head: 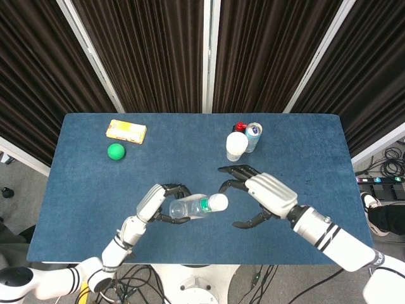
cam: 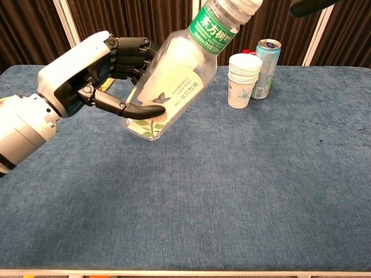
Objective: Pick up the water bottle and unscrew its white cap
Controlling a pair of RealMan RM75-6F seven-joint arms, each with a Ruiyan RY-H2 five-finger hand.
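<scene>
One water bottle hangs tilted above the blue table, its white cap pointing up toward the right side; the left hand grips its clear body, fingers curled around the back and thumb pressed across the label; the right hand hovers just beside the cap, fingers spread and curved, holding nothing; farther back stand a stack of paper cups and a blue can, touching or nearly so; a green ball and a yellow box lie far left.
</scene>
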